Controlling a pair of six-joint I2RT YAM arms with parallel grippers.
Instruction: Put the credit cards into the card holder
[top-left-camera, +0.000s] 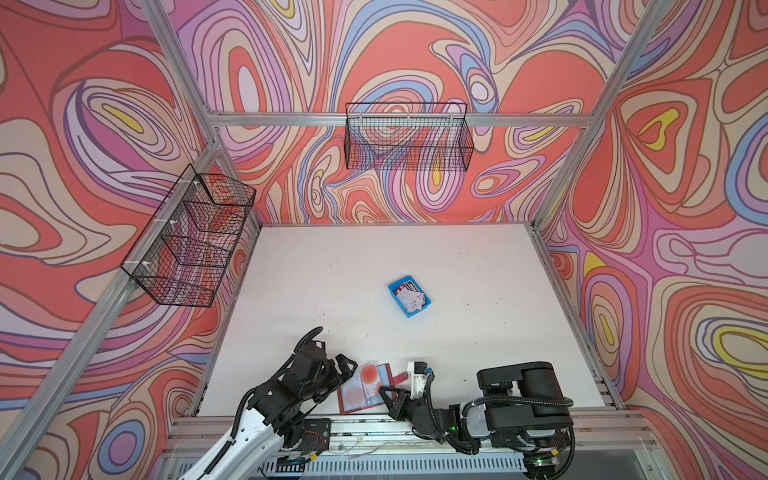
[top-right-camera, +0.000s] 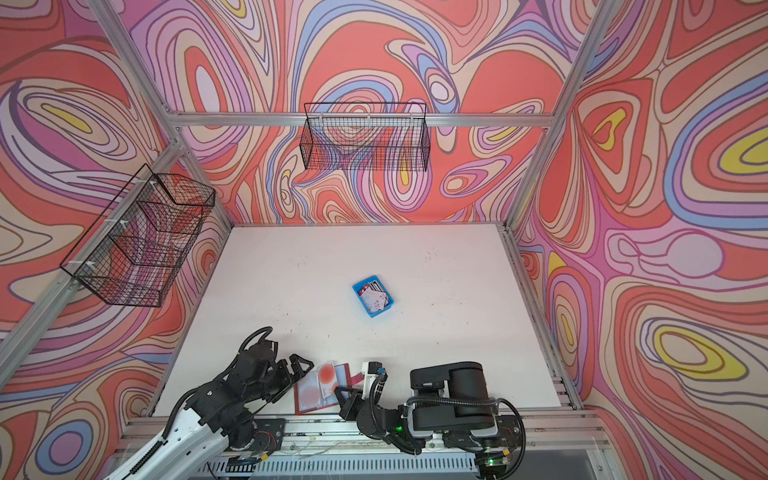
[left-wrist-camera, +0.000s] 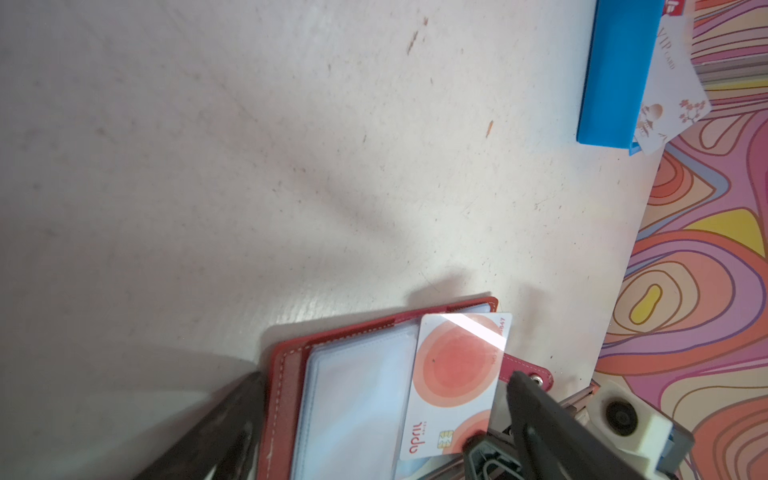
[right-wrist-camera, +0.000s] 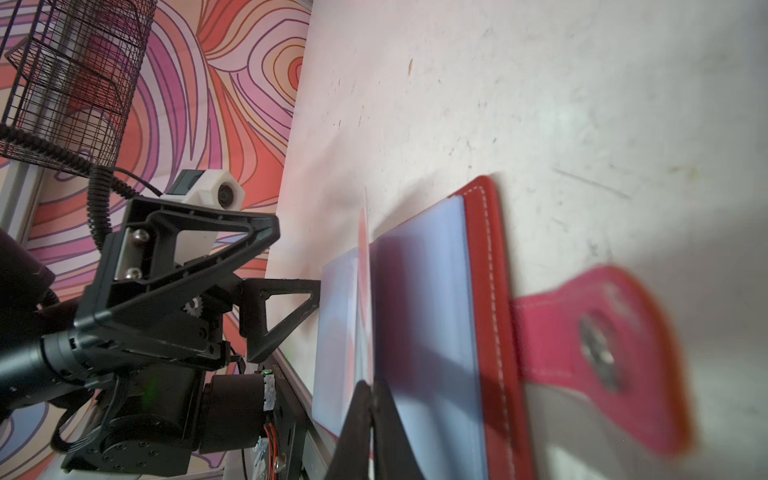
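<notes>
Right fingers (right-wrist-camera: 370, 399) clamp one credit card (left-wrist-camera: 457, 374) over the open card holder (top-left-camera: 353, 401) at the counter's (top-left-camera: 374, 257) near edge; left fingers (top-left-camera: 345, 371) spread wide, empty, beside its pages. Insertion appears in hand; next, the card's edge must find a sleeve. One blue tray (top-left-camera: 394, 287) holds more credit cards (top-left-camera: 411, 299), too jumbled to count
</notes>
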